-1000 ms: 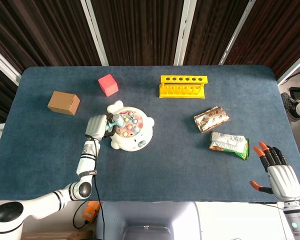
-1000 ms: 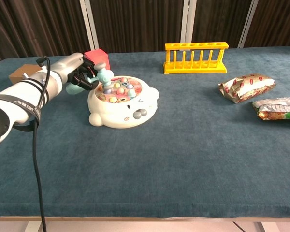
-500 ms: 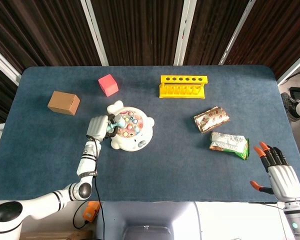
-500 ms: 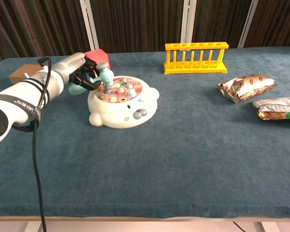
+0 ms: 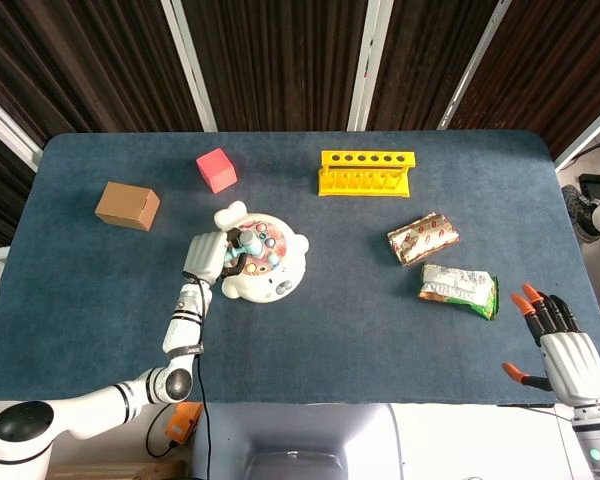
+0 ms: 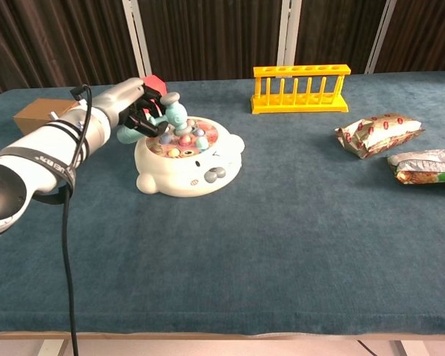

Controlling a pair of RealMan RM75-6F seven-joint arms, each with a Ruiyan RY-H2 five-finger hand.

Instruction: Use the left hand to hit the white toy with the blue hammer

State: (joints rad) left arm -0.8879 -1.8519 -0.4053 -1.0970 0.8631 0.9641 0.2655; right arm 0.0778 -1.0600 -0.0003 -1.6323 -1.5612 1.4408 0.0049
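The white toy [image 5: 270,272] [image 6: 193,165] is a bear-shaped board with several coloured pegs, lying left of the table's middle. My left hand [image 5: 206,257] [image 6: 133,111] grips the pale blue hammer [image 5: 242,245] [image 6: 170,113] by its handle, and the hammer head hangs over the toy's peg area, close to the pegs. Whether it touches them I cannot tell. My right hand [image 5: 562,345] hovers above the near right table edge in the head view, fingers spread, holding nothing.
A red cube [image 5: 216,169] and a brown box [image 5: 127,205] lie behind and left of the toy. A yellow rack [image 5: 367,172] stands at the back middle. Two snack bags [image 5: 423,238] [image 5: 459,289] lie on the right.
My left hand has moved right with the hammer, carrying its head from the toy's left edge to over the pegs. The right hand stays put.
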